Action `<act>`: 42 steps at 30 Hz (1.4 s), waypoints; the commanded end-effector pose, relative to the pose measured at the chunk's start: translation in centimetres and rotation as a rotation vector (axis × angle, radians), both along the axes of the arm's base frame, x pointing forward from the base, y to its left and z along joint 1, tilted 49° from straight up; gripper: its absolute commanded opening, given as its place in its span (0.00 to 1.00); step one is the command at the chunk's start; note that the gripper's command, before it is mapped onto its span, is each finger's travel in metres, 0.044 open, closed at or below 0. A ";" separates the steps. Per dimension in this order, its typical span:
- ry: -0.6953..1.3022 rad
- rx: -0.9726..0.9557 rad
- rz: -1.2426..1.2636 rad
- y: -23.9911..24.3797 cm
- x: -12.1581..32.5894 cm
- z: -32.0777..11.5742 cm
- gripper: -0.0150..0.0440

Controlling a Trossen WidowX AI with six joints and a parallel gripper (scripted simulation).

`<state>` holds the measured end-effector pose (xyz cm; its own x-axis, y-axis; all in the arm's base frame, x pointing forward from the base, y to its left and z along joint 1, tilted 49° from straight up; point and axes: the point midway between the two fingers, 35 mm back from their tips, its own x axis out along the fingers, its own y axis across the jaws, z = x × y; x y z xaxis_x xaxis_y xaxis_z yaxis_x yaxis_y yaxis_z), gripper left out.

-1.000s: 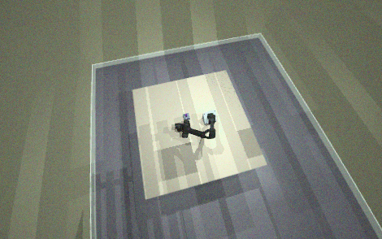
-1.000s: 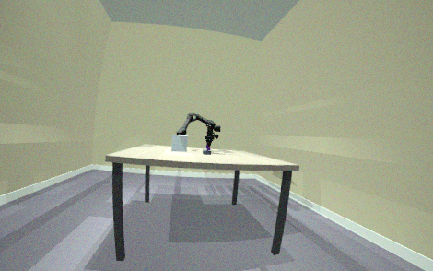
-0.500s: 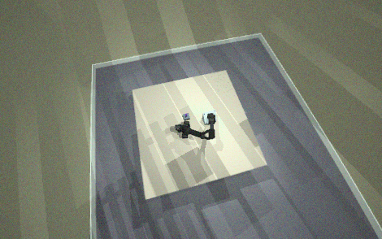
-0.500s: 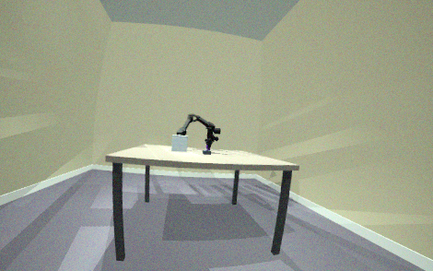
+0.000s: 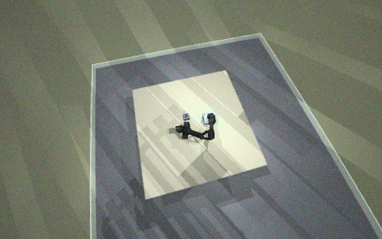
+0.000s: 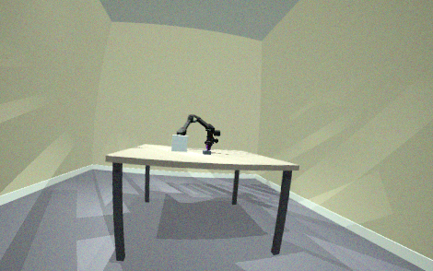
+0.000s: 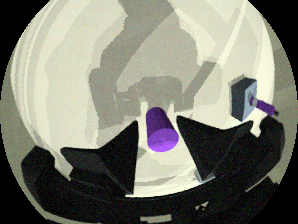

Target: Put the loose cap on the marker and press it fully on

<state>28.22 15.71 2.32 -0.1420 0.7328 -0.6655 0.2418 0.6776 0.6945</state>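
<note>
The purple cap (image 7: 162,139) stands upright on the table (image 5: 239,156) (image 6: 252,159) in the wrist view, between the two black fingers. My gripper (image 7: 157,121) is open around it, with a gap showing on both sides of the cap. The holder block (image 7: 243,99) (image 5: 186,117) (image 6: 206,152) is small and blue-grey, to the right in the wrist view. The marker (image 7: 265,106) stands in it, its purple body ending in a dark tip. In the top and exterior views the arm hides the cap, and the fingertips cannot be made out.
The arm (image 5: 199,134) (image 6: 199,119) reaches over from its pale base block (image 5: 205,119) (image 6: 180,143). The holder block and marker stand close beside the gripper. Shadows of the arm fall across the table around the cap.
</note>
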 end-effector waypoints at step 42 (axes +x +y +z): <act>0.005 -0.008 -0.003 -5.6 1.2 3.1 0.25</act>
